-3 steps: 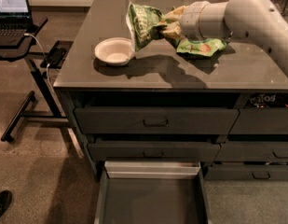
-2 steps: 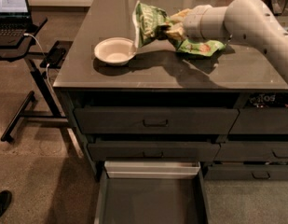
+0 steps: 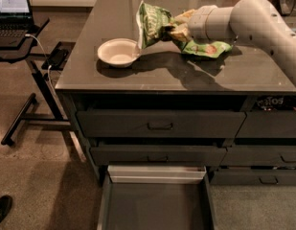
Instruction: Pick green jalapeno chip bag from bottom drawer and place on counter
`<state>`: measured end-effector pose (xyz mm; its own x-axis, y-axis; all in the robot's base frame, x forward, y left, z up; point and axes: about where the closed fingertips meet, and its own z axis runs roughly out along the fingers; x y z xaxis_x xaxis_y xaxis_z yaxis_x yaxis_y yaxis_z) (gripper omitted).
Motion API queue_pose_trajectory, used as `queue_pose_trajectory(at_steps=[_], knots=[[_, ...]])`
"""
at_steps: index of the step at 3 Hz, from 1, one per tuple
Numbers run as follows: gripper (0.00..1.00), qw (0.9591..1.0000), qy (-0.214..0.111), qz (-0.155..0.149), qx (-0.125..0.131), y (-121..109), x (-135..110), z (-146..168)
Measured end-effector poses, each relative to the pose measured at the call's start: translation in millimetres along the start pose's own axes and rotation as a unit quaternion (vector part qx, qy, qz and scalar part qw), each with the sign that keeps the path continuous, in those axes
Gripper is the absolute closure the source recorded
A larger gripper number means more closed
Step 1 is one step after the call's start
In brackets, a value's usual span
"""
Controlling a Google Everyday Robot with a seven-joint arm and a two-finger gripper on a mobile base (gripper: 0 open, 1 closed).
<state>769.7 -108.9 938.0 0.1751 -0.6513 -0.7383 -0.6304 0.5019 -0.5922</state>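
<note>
My gripper (image 3: 172, 30) is opening on the green jalapeno chip bag (image 3: 151, 24), which is upright over the counter (image 3: 157, 73), just right of a white bowl. The bag's lower edge is at or near the counter top; I cannot tell if it touches. The white arm reaches in from the right. The bottom drawer (image 3: 154, 207) stands pulled open at the bottom of the view, with a dark floor and a pale back panel.
A white bowl (image 3: 118, 52) sits on the counter left of the bag. A brighter green bag (image 3: 207, 48) lies under the arm. A laptop stand (image 3: 18, 30) with a laptop stands at the left. A shoe (image 3: 0, 210) shows at bottom left.
The gripper and the chip bag have moved a little to the right and farther back over the counter. The gripper is now opening on the bag.
</note>
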Motion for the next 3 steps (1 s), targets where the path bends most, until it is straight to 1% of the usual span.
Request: queue_pose_trajectory(at_steps=[3], knots=[[0.05, 1.0000, 0.000, 0.000, 0.000, 0.1, 0.0, 0.1]])
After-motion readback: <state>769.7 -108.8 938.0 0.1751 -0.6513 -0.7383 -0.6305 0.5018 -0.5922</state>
